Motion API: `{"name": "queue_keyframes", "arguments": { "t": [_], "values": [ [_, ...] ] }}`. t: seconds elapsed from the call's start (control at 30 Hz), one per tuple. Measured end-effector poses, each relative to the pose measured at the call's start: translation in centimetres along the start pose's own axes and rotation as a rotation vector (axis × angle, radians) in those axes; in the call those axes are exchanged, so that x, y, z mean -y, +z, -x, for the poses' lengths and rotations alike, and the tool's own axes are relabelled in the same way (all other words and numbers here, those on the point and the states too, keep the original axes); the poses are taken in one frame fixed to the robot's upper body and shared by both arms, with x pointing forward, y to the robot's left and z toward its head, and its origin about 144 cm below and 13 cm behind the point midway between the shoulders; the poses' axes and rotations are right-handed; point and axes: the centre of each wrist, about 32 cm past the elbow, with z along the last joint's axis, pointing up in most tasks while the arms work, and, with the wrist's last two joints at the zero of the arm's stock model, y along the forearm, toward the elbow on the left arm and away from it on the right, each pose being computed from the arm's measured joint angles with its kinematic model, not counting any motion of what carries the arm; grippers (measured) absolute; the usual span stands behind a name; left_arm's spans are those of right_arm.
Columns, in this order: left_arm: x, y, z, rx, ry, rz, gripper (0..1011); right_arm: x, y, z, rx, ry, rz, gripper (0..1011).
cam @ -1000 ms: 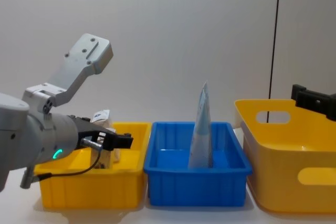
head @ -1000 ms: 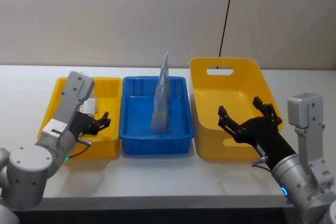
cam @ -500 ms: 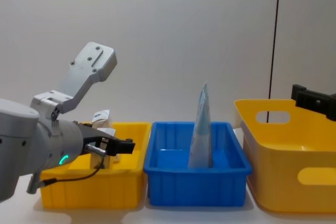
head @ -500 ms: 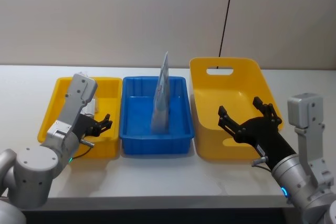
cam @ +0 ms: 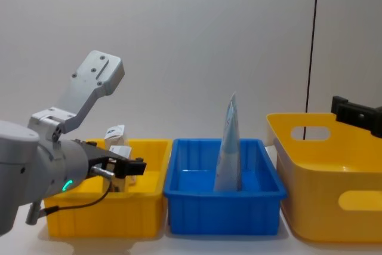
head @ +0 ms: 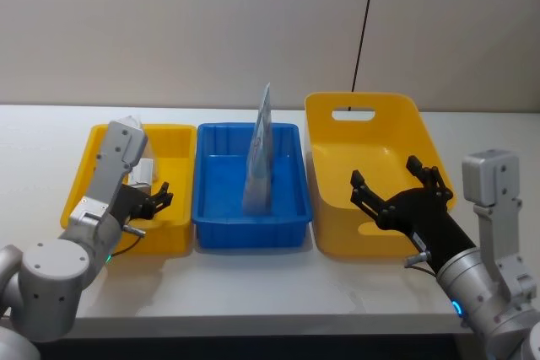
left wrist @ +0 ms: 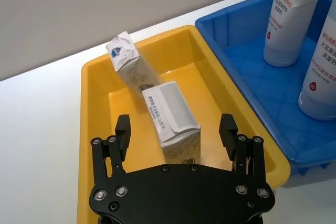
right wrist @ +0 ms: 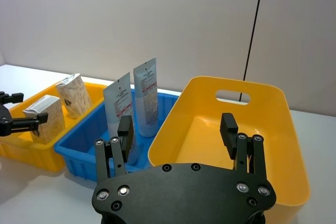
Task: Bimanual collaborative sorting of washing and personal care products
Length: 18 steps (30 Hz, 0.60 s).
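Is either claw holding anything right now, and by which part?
Nothing is held. The left gripper hangs open over the small yellow bin; the right gripper is open by the large yellow bin.

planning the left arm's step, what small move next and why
Probably lower the left end effector around the nearer white pack in the small yellow bin: its jaws are open and empty, the pack just ahead. The right end effector hangs open by the large yellow bin.
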Motion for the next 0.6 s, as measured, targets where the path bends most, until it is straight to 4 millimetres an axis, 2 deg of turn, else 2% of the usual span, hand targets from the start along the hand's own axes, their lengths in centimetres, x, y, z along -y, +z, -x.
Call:
{"name": "queue_keyframes", "arguments": {
  "t": [0.6],
  "values": [
    [0.60,-0.45,0.01,-0.046,-0.006,0.000,1001,0.00,0.00,0.00,0.000,0.000,0.000,1000]
  ]
}}
